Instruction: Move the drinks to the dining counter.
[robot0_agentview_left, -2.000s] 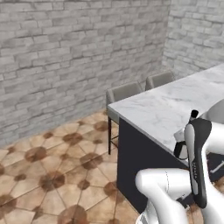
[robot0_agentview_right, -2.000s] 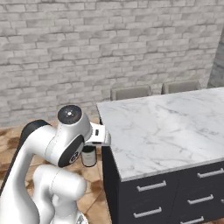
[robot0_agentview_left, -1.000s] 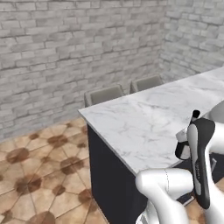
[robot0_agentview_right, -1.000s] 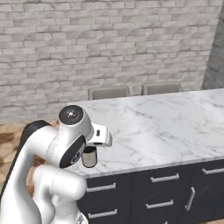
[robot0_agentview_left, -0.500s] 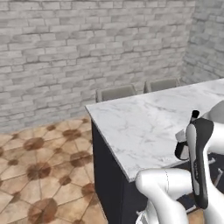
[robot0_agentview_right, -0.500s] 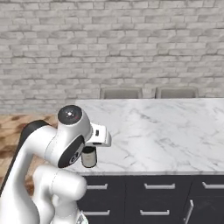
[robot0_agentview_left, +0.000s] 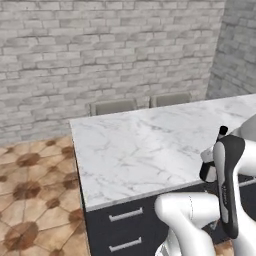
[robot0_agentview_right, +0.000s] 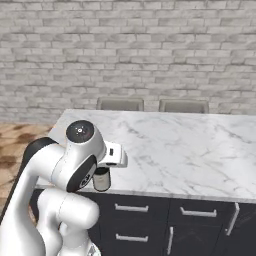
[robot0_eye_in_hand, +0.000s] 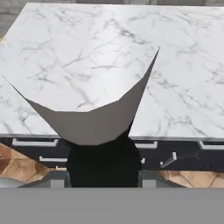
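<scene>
One dark bottle (robot0_agentview_right: 102, 179) is hanging under the arm's white hand, level with the front edge of the marble table (robot0_agentview_right: 190, 150), clamped in the jaws. From the hand camera, the bottle (robot0_eye_in_hand: 103, 164) is sitting at the bottom, before the dark drawers. Two grey chairs (robot0_agentview_right: 120, 104) are standing behind the table against one brick wall (robot0_agentview_right: 125, 50).

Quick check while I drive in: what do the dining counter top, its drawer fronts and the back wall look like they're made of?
The dining counter top looks like polished white marble, going by its grey veining, though it could be an imitation. The drawer fronts look like dark matt painted panels, with silver bar handles, probably metal. The back wall reads as rough grey brick with darker mortar lines.
</scene>
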